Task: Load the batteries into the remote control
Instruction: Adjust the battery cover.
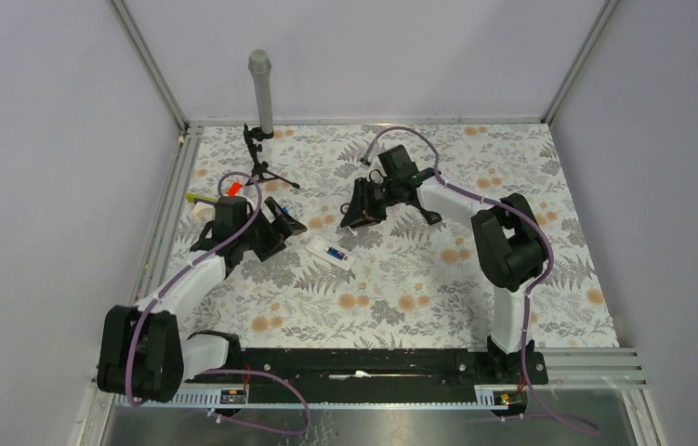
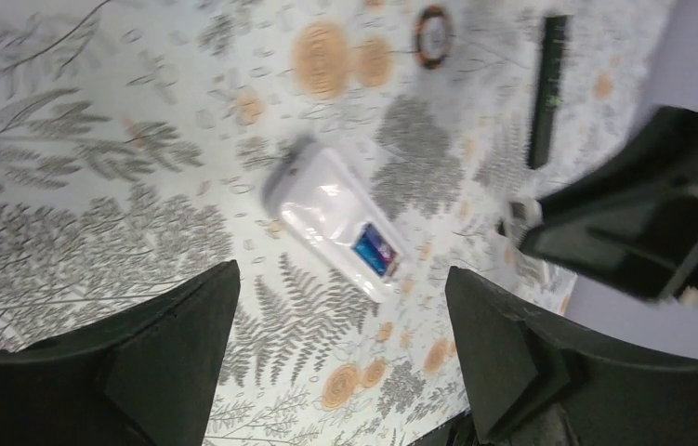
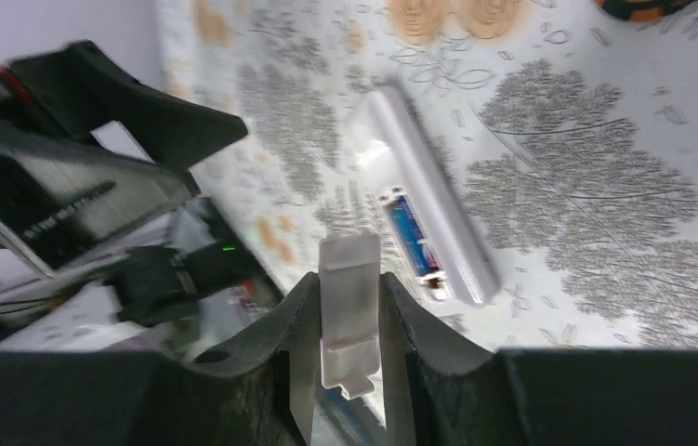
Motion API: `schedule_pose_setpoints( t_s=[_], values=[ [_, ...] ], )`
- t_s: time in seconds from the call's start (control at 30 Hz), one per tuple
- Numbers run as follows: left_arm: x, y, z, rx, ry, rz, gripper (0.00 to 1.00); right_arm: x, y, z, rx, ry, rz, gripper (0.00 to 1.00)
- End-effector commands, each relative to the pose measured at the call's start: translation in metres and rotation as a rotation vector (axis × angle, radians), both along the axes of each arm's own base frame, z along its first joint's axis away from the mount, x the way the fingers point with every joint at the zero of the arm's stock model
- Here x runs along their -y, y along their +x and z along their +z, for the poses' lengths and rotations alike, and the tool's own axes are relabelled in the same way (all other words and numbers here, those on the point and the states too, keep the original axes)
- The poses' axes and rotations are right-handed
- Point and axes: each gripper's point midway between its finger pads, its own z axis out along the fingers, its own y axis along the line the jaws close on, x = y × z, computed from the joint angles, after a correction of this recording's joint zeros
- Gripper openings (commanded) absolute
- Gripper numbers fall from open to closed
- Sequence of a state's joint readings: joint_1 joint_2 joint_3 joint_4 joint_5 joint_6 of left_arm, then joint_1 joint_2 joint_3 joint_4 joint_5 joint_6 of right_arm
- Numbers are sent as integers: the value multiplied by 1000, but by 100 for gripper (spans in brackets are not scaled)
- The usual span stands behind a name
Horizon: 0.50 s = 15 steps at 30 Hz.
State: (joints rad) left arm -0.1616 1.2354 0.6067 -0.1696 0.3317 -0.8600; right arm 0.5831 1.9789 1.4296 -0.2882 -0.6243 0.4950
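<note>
Only your right wrist view shows the right jaws pinching a flat white plastic cover (image 3: 349,316). Left jaws hang spread over the slim white remote control (image 2: 326,209) on the floral-patterned table (image 2: 94,186), with blue batteries (image 2: 375,249) inside.

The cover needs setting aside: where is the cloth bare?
Bare: the wide strip between the remote and the base rail, and the right side past the right arm. Crowded: far left, around the left gripper, the stand and the small pieces at the edge.
</note>
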Motion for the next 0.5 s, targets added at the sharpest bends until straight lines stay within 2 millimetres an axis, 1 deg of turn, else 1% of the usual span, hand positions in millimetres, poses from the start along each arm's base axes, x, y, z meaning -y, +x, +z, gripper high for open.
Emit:
schedule_pose_setpoints(
  t_s=[0.0, 0.03, 0.1, 0.23, 0.3, 0.4, 0.47],
  values=[
    [17, 12, 56, 315, -41, -154, 89, -21, -15, 67, -173, 330, 29, 0],
    [22, 11, 68, 369, -59, -186, 91, -22, -18, 77, -183, 376, 54, 0],
    [31, 8, 84, 434, -95, -243, 93, -22, -21, 93, -186, 429, 83, 0],
    [53, 2, 110, 444, -219, -370, 93, -18, -35, 118, -198, 521, 200, 1],
    [60, 4, 118, 389, -283, -371, 93, -16, -41, 124, -200, 547, 240, 2],
    [69, 1, 123, 249, -406, -351, 91, -14, -44, 129, -179, 580, 269, 2],
    [71, 1, 123, 146, -466, -302, 90, -14, -47, 132, -171, 601, 282, 2]
  ],
)
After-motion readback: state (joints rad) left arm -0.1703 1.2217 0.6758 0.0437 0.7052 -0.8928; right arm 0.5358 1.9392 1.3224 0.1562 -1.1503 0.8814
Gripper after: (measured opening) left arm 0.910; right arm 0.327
